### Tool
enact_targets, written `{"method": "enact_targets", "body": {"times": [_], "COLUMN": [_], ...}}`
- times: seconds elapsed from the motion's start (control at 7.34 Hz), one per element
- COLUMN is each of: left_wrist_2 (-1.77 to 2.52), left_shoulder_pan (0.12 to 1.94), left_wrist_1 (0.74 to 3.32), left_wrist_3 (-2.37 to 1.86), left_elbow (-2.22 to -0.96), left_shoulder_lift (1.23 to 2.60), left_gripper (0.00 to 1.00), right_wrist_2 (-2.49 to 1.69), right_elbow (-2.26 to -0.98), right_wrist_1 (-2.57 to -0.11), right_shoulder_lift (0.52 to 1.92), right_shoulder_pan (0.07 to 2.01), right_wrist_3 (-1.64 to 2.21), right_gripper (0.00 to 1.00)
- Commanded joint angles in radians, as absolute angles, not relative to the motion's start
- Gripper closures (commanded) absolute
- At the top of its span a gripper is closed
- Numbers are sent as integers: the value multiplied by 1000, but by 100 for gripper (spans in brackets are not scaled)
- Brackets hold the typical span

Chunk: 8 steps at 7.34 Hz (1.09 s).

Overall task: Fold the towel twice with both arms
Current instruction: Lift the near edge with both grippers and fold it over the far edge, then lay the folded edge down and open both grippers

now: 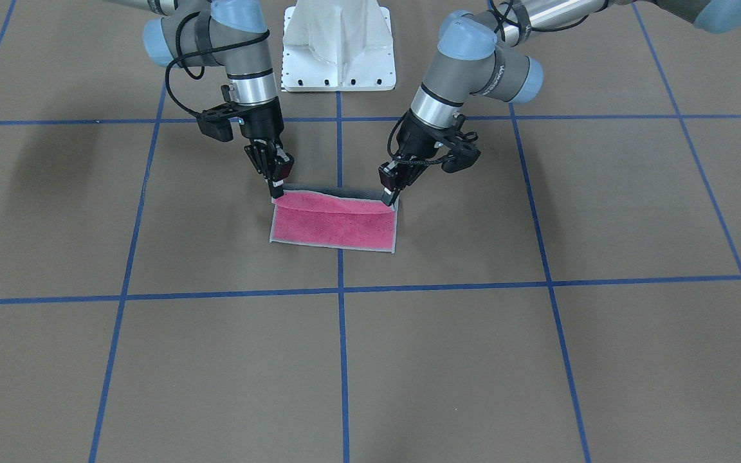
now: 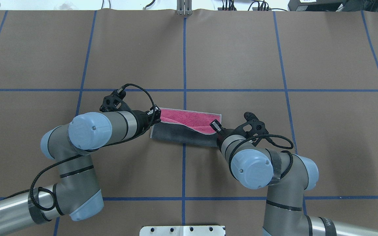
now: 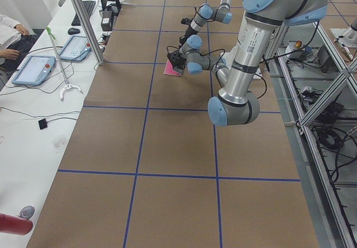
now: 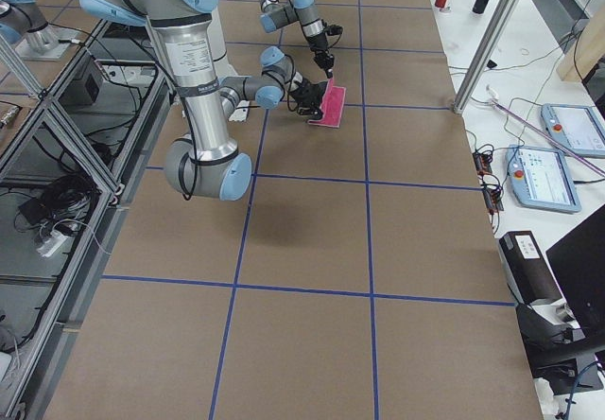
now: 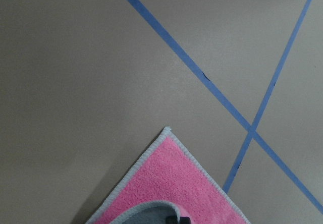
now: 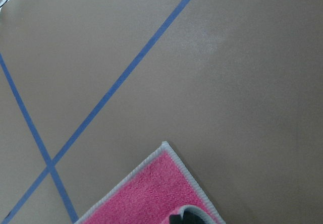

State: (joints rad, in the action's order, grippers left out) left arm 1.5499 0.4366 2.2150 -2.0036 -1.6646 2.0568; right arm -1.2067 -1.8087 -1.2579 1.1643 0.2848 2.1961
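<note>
In the front-facing view, the towel (image 1: 335, 228) lies on the brown tabletop (image 1: 473, 360) just above frame centre, below the white base (image 1: 338, 58). Its top edge is raised off the tabletop and sags between the two grippers. The right gripper (image 1: 276, 190) is at the towel's upper left corner and the left gripper (image 1: 388, 197) at its upper right corner. Each is pinched closed on its corner. Pink faces the camera, with a thin grey strip along the top.

In the overhead view, the towel (image 2: 189, 118) sits at frame centre, across the vertical tape line (image 2: 184, 65). The left gripper (image 2: 157, 116) is at its left end and the right gripper (image 2: 214, 126) at its right end, both closed on the cloth. The held flap shows grey toward the bottom of the frame, with pink beyond it.

In the exterior left view, the towel (image 3: 172, 69) is a small pink patch in the upper middle, at the arms' tips. The grip cannot be judged here.

In the exterior right view, the towel (image 4: 331, 106) is again a small pink patch in the upper middle, and the grip again cannot be judged.

The left wrist view shows a pink corner (image 5: 176, 183) with light edging rising from the bottom edge. A dark fingertip (image 5: 177, 219) sits on a grey curl there.

The right wrist view shows a like pink corner (image 6: 156, 193) and a fingertip (image 6: 182, 217) at the bottom edge.
</note>
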Motion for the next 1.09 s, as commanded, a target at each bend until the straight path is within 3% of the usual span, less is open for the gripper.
{"method": "enact_targets", "body": {"times": [0.0, 0.54, 0.82, 0.95], "left_wrist_2": [1549, 1549, 1549, 1549], "left_shoulder_pan": [439, 443, 445, 451], "left_wrist_1": [2218, 2221, 2223, 2223], "left_wrist_3": [-2003, -2002, -1996, -1959], "left_elbow": [-1625, -1611, -1592, -1591], "left_shoulder_lift": [2085, 2086, 2088, 2088], "left_gripper": [100, 100, 100, 86], "right_wrist_2": [-1207, -1209, -1229, -1230], "right_elbow": [-1809, -1792, -1752, -1752], "right_wrist_1": [-1258, -1258, -1259, -1259], "right_shoulder_lift": [1163, 1154, 1120, 1117], "right_shoulder_pan": [293, 308, 330, 333], "right_wrist_3": [2178, 2174, 2174, 2151], "right_gripper": [100, 98, 87, 66]}}
